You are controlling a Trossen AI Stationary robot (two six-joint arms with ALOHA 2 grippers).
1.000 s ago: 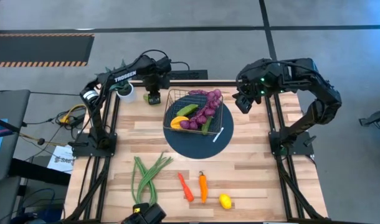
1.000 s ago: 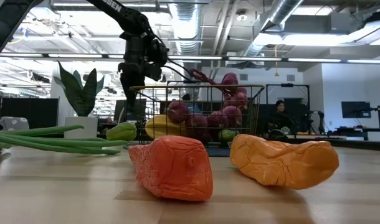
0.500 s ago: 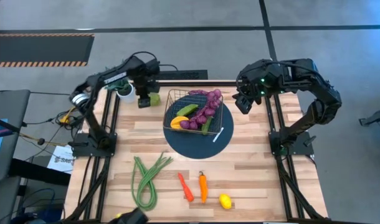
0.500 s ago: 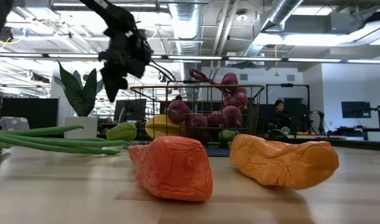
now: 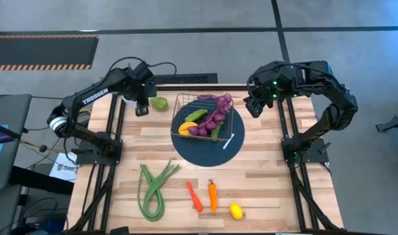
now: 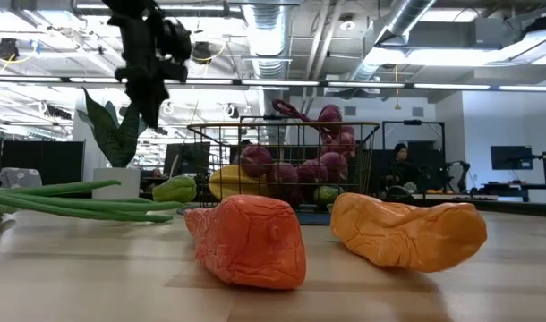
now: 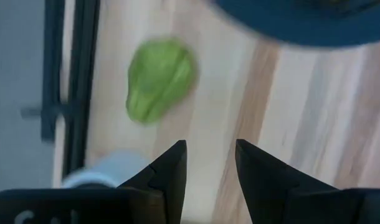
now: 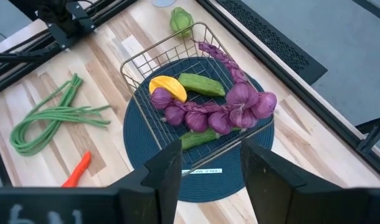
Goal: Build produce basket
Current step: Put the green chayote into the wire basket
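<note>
The wire basket [image 5: 205, 116] stands on a dark blue round mat [image 5: 209, 149] and holds the purple onion string [image 8: 230, 102], two green cucumbers and a yellow piece [image 8: 167, 87]. A green fruit [image 5: 160, 103] lies on the wood left of the basket, also the green fruit [image 7: 160, 79] ahead of my left gripper [image 7: 209, 155]. My left gripper [image 5: 141, 108] is open and hangs above the table just left of that fruit. My right gripper [image 8: 205, 158] is open and hovers off the table's far right corner [image 5: 254, 104]. Green beans [image 5: 153, 189], a red pepper [image 5: 194, 196], an orange pepper [image 5: 213, 196] and a lemon [image 5: 235, 211] lie near the front edge.
A spiky green plant [image 6: 116, 134] in a white pot [image 7: 109, 171] stands at the far left corner, close behind my left gripper. A small white label [image 5: 228, 141] lies on the mat. Bare wood lies between the mat and the produce at the front.
My left gripper has drawn away from the basket's far left corner, moving toward the table's left edge and rising. The green fruit has stayed where it was on the table.
</note>
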